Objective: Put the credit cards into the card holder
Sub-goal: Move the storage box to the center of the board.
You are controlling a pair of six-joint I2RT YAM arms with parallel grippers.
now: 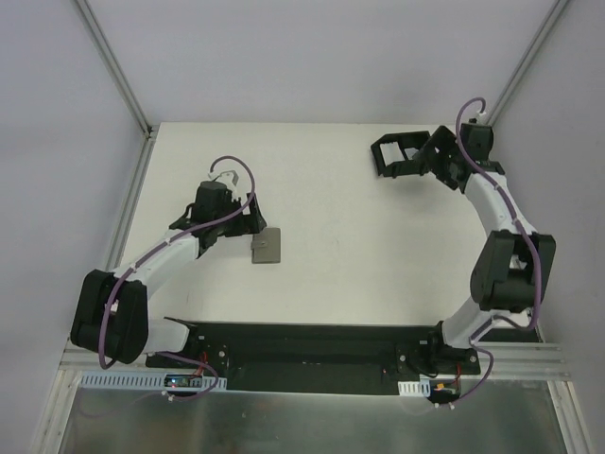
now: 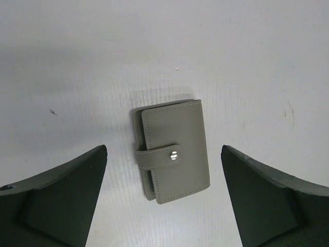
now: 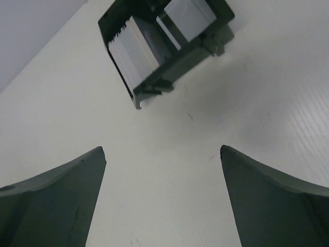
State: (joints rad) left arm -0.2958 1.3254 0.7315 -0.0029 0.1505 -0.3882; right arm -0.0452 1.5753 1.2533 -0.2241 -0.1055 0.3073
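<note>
My left end effector (image 2: 163, 150), fingers wide apart, faces the closed card holder (image 2: 174, 154). It lies flat with bare tabletop (image 2: 247, 62) on all 4 sides, long axis pointing away from me. My right end effector (image 3: 162, 149), equally spread, faces the black tray (image 3: 177, 56) of cards (image 3: 136, 51).

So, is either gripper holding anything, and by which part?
Nothing: left gripper and right gripper are open; the small grey folding wallet lies untouched.
</note>
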